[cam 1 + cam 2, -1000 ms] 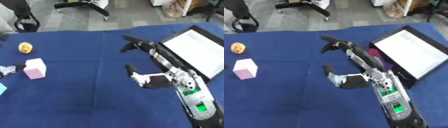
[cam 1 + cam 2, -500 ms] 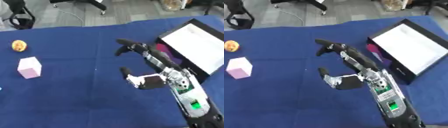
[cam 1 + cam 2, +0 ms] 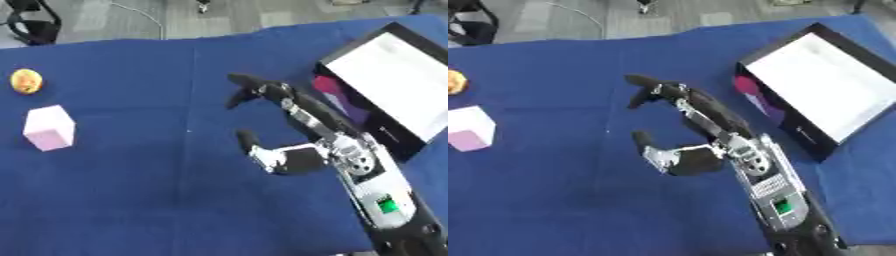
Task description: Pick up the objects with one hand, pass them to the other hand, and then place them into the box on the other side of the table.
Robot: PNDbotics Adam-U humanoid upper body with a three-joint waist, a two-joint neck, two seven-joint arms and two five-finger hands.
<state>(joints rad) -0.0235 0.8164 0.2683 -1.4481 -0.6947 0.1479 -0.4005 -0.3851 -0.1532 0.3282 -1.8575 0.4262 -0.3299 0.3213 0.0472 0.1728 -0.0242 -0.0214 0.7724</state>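
In the left eye view, the right hand [image 3: 293,150] reached over the middle of the blue table [image 3: 131,190]. Its fingers were spread and only lightly bent, with the thumb apart, and nothing was between them, so the hand was released. The arm came in from the lower right corner. The box [image 3: 398,92], black outside and white inside, stood at the right edge of the table, just beside the forearm. A magenta patch [image 3: 332,86] showed on the box's near left wall; I could not tell what it was. The pink cube [image 3: 49,127] stood on the table at the far left, well apart from the hand. The small orange object [image 3: 25,81] lay behind the cube, near the left edge, apart from it. The left hand did not show.

In the right eye view, the same hand [image 3: 684,150] hovered open above the cloth, the fingertips [image 3: 636,92] pointing to the left and away from the box [image 3: 824,85]. The pink cube [image 3: 467,128] was partly cut by the left border of the picture, and of the orange object [image 3: 453,81] only a part showed at that border. Both lay on the table, untouched by the hand.
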